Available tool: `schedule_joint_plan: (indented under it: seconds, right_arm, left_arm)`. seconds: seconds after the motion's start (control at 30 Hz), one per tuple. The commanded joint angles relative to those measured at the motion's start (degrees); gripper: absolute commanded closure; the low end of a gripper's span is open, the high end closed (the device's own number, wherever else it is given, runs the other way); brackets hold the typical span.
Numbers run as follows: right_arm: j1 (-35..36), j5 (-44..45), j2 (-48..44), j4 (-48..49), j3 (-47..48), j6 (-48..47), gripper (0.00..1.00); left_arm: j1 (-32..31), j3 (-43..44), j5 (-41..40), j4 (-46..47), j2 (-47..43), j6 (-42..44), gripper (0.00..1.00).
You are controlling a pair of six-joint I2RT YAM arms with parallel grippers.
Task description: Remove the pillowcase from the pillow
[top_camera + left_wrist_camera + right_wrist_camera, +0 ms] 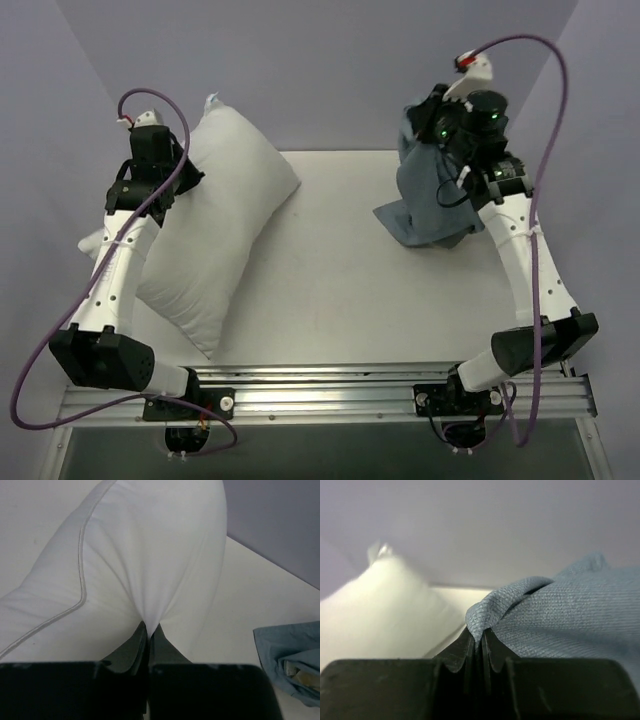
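Observation:
The white pillow (225,225) lies bare on the left half of the table, its far end lifted. My left gripper (170,178) is shut on a pinch of the pillow (150,580) fabric, which runs taut into the left gripper (148,630). The blue-grey pillowcase (428,195) hangs free of the pillow at the right rear, its lower end crumpled on the table. My right gripper (452,125) holds it up by a fold; in the right wrist view the right gripper (479,639) is shut on the pillowcase (560,615). The pillowcase (290,662) also shows at the lower right of the left wrist view.
The white table (340,290) runs between pillow and pillowcase. Lilac walls (320,70) close in the back and sides. A metal rail (330,390) with both arm bases lies at the near edge.

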Motion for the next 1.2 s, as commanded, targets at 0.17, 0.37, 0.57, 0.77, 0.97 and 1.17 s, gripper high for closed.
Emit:
schedule_joint_plan:
  seconds: [0.17,0.37,0.57,0.77,0.97,1.17]
  right_arm:
    - [14.64,-3.99,-3.67,14.35,-34.8,5.86,1.0]
    - [24.83,-1.0,-1.29,17.6,-52.71,11.31,1.0]
    - [28.27,1.46,-0.4,15.59,-57.5,12.72,0.73]
    - [28.71,6.73,-5.23,4.98,-49.34,8.86,0.24]
    - [27.58,22.69,-9.19,-7.17,-34.31,5.34,0.0]
    - [14.17,29.41,-12.79,-15.97,-20.08,5.6,0.0]
  left_arm:
    - [0.48,-15.87,5.64,15.4,-3.32,-4.09,0.97]
    - [0.57,-28.96,6.62,13.91,-9.73,-3.92,0.83]
    - [0.84,-34.87,7.59,10.49,-17.11,-2.51,0.34]
    - [0.92,-27.16,5.84,1.0,-25.02,1.79,0.06]
    - [1.01,-16.34,2.32,-8.23,-30.31,5.57,0.06]
    - [0.92,-3.77,-0.31,-15.79,-31.89,9.44,0.06]
